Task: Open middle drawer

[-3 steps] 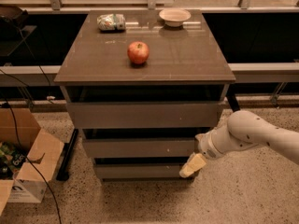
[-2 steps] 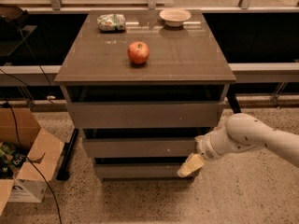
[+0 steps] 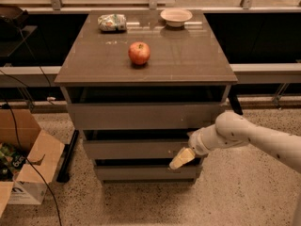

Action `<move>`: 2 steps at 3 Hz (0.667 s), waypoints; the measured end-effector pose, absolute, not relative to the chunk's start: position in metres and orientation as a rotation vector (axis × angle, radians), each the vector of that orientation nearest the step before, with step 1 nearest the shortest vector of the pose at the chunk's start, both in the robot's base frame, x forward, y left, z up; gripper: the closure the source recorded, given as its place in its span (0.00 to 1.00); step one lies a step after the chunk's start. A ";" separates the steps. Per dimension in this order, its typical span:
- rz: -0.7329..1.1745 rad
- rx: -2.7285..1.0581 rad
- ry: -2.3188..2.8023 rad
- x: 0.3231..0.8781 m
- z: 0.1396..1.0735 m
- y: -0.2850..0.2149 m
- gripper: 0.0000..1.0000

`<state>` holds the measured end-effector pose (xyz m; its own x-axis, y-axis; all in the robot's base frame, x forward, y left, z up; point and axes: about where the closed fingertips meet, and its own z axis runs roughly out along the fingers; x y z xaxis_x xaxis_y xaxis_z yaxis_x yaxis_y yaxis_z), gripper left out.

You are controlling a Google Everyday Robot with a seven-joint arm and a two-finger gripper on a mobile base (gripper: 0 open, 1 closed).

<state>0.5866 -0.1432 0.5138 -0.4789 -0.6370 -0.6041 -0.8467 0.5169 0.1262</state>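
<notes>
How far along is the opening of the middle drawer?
Done: most of the approach, as the end effector is near the lower right edge of the middle drawer front. In hand: getting a hold there, though it is still open and not gripping yet. Left: the pull itself. The front appears about in line with the top drawer and the bottom drawer, not drawn out.
</notes>
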 end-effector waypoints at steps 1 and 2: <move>0.595 -1.213 2.286 0.622 0.484 -0.135 0.00; 0.621 -1.208 2.317 0.638 0.461 -0.132 0.00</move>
<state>0.6383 -0.1321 0.4607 -0.5140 -0.6350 -0.5767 -0.8383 0.5145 0.1806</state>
